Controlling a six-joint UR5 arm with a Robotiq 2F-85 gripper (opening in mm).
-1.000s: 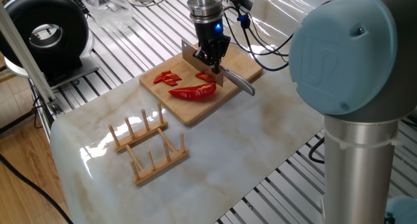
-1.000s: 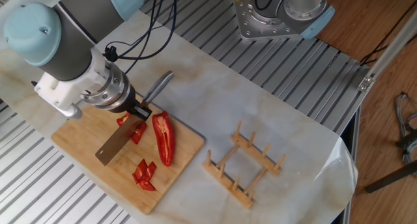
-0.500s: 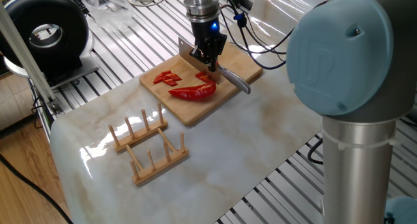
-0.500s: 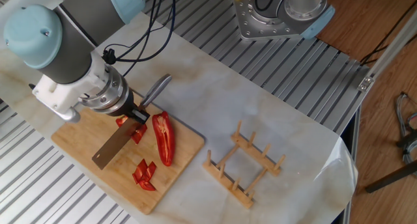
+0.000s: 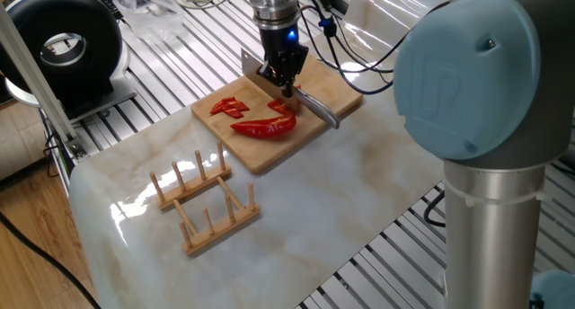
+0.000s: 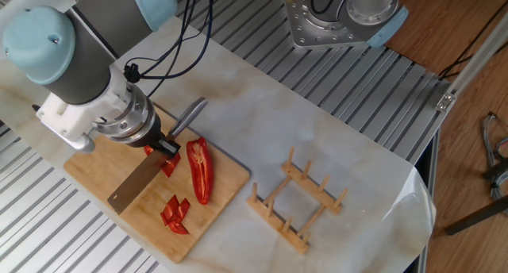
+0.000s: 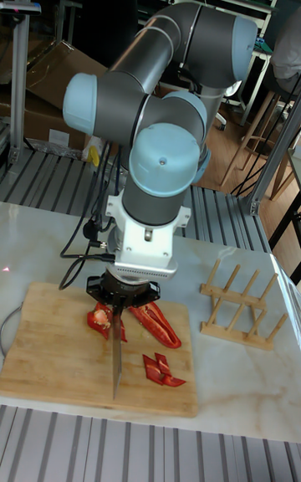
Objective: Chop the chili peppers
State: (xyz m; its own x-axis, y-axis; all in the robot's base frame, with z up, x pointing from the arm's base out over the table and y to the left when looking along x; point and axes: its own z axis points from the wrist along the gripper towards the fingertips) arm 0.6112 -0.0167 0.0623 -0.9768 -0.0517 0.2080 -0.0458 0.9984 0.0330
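A bamboo cutting board (image 5: 269,152) (image 6: 99,174) (image 7: 46,352) holds the chili peppers. One long red half (image 5: 266,127) (image 6: 200,171) (image 7: 160,325) lies whole near the board's edge. A few cut red pieces (image 5: 228,107) (image 6: 175,213) (image 7: 161,371) lie beside it. Another red piece (image 6: 168,163) (image 7: 100,319) sits right under my gripper (image 5: 284,83) (image 6: 163,144) (image 7: 119,308). The gripper is shut on a knife, with the blade (image 6: 136,184) (image 7: 116,358) down at the board and the grey handle (image 5: 319,110) (image 6: 187,116) sticking out behind.
A wooden peg rack (image 5: 202,201) (image 6: 298,205) (image 7: 238,306) stands on the marble top beside the board. A black round device (image 5: 63,44) and a clear bag (image 5: 148,8) sit at the far side. My own base (image 6: 345,15) is mounted at the table edge.
My gripper and the knife have shifted a little along the board, away from the long pepper half. The peppers and rack have not moved.
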